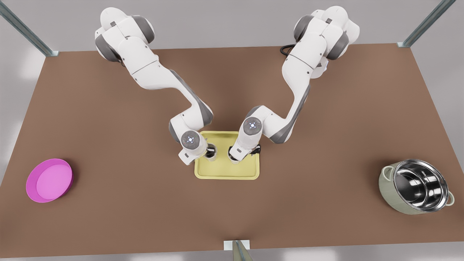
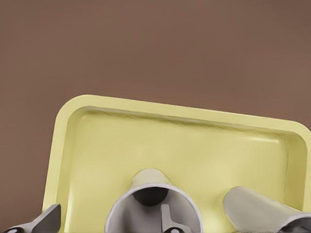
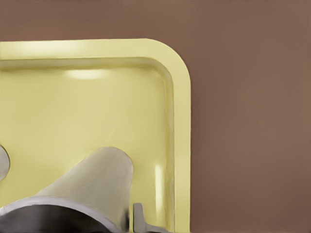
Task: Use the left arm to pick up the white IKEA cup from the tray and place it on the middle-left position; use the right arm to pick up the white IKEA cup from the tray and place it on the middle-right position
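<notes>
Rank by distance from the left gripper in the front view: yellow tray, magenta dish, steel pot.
1. The tray: directly under the left gripper, which sits at a white cup on it.
2. The magenta dish: far out at the front view's left.
3. The steel pot: farthest, at the front view's right edge.

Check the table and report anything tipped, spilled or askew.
The steel-lined, pale green pot at the front view's right stands upright. The two white cups stand upright in the pale yellow plastic tray, a gripper at each rim.
</notes>
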`<state>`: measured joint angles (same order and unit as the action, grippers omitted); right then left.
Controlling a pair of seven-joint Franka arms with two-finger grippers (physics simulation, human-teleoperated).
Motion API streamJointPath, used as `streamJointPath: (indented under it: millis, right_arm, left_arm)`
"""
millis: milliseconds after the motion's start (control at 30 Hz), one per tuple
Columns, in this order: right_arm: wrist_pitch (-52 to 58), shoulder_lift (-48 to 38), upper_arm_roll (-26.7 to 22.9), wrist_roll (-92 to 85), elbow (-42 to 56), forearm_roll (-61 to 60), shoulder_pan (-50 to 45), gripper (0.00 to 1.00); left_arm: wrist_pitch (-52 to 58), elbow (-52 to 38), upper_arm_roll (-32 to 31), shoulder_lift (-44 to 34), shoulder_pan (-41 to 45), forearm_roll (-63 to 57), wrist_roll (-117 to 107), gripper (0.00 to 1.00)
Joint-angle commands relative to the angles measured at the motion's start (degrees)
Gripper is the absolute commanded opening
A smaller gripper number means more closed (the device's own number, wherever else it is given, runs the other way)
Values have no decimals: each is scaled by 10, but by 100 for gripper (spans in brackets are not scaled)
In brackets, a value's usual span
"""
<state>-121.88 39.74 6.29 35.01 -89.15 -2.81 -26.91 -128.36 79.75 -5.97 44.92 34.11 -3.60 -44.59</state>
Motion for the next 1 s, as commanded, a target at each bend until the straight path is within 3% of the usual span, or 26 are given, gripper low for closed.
streamJointPath:
  millis: [0, 167, 233, 400, 567, 700, 733, 767, 800, 900, 967]
  right_arm:
    - [2, -5, -1, 2, 2, 2, 8, 22]
    - [23, -43, -1, 2, 2, -12, 21, 13]
    - [63, -75, -1, -42, 5, -28, 61, 13]
    - [101, -71, -2, -207, 11, -21, 190, 13]
    - [39, -5, -3, -327, 11, 51, 300, 13]
    - [8, 10, -3, -383, 11, 51, 324, 14]
    - [8, 10, -3, -379, 11, 51, 323, 22]
    - [8, 9, -3, -373, 13, 49, 323, 94]
    - [10, 7, -2, -374, 13, 50, 323, 100]
    - [18, -5, -1, -374, 13, 47, 321, 100]
    - [24, -7, -1, -374, 14, 45, 320, 100]
  left_arm:
    - [-15, 0, 0, 2, 0, -1, -26, 99]
    - [-15, 0, 0, 5, 4, -1, -28, 78]
    - [-15, -3, 0, 5, 3, 0, -26, 48]
    - [-15, -4, 1, 6, 2, 6, -27, 25]
    - [43, -6, 9, -32, -1, 0, -23, 19]
    - [159, -8, 11, -97, -87, 0, 83, 15]
    - [194, -9, 11, -111, -123, 1, 150, 15]
    - [211, -10, 11, -121, -163, 3, 211, 15]
    - [211, -9, 12, -121, -193, 0, 252, 14]
    - [175, 26, 12, -121, -288, 1, 405, 14]
    - [98, 101, 11, -146, -288, 0, 402, 14]
